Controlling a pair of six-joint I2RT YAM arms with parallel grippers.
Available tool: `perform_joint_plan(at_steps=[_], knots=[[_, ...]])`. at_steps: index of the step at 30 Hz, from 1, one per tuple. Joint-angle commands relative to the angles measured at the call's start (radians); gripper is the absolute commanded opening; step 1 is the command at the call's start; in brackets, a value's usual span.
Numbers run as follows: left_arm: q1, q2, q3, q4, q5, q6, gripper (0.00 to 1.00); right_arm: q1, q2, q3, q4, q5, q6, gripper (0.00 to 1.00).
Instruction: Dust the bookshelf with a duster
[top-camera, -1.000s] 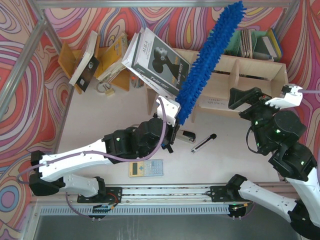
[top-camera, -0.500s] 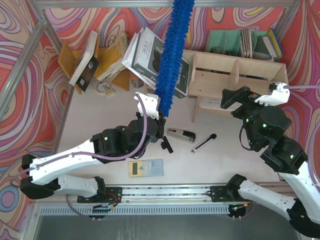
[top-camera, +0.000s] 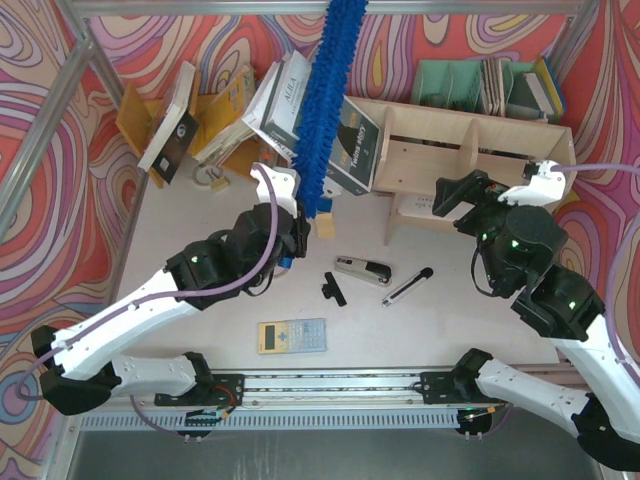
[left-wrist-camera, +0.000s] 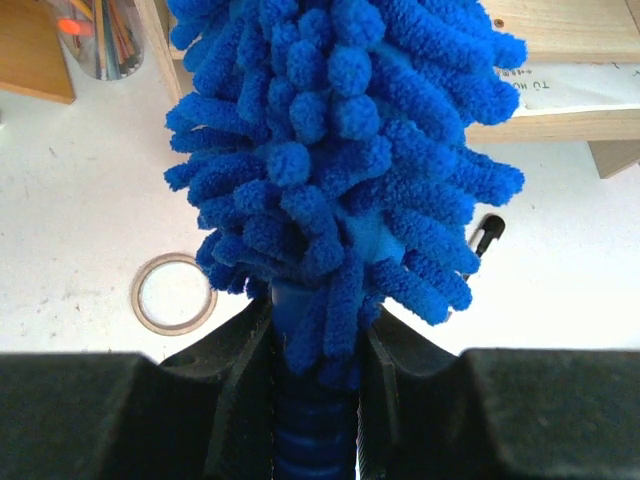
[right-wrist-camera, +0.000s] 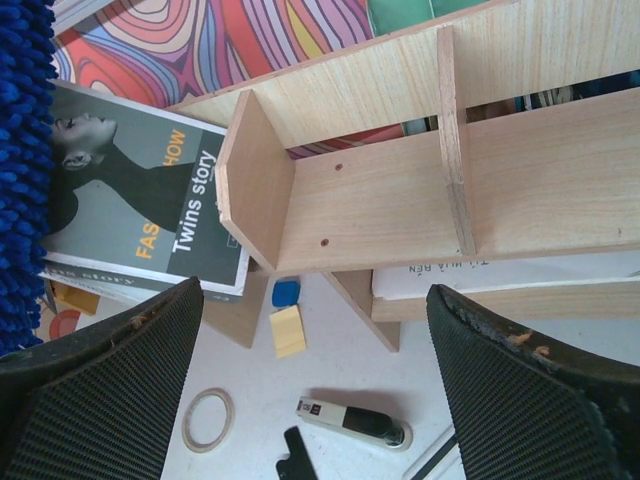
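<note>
The bright blue fluffy duster (top-camera: 325, 100) stands nearly upright, reaching from my left gripper (top-camera: 303, 222) to the top edge of the top view. It crosses in front of a leaning book, just left of the bookshelf (top-camera: 470, 150). In the left wrist view the black jaws are closed round the ribbed blue handle (left-wrist-camera: 310, 430), so my left gripper (left-wrist-camera: 318, 345) is shut on the duster (left-wrist-camera: 340, 180). The pale plywood bookshelf (right-wrist-camera: 380, 190) with its upright dividers fills the right wrist view. My right gripper (right-wrist-camera: 312, 300) is open and empty, hovering in front of the shelf's middle (top-camera: 490, 195).
A grey book (top-camera: 345, 135) leans on the shelf's left end. On the table lie a stapler (top-camera: 362, 270), black pen (top-camera: 407, 287), black clip (top-camera: 333, 289), calculator (top-camera: 292, 335), yellow block (top-camera: 325, 227) and tape ring (right-wrist-camera: 208, 420). A green file organiser (top-camera: 450, 85) and orange rack (top-camera: 200, 110) stand behind.
My left arm has swung the duster leftward, off the shelf's left compartment to nearly upright over the leaning book. My right gripper has drifted left, closer to the shelf, still open.
</note>
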Motion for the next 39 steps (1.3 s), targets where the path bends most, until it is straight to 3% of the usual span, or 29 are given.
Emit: perform_joint_plan(at_steps=[1, 13, 22, 27, 39], knots=[[0.068, -0.004, -0.005, 0.011, 0.109, 0.047, 0.0, 0.001, 0.001, -0.014, 0.014, 0.0, 0.009, 0.82], [0.144, 0.076, 0.048, 0.061, 0.203, 0.104, 0.0, 0.001, 0.003, -0.031, 0.006, 0.002, 0.02, 0.83], [0.146, 0.084, 0.044, 0.081, 0.256, 0.054, 0.0, 0.001, -0.003, -0.045, 0.001, 0.006, 0.025, 0.83], [0.086, 0.088, 0.087, 0.041, 0.195, 0.032, 0.0, 0.001, -0.004, -0.052, 0.001, 0.008, 0.03, 0.83], [0.084, 0.074, 0.247, -0.142, 0.017, -0.139, 0.0, 0.002, -0.011, -0.068, 0.001, 0.005, 0.042, 0.83]])
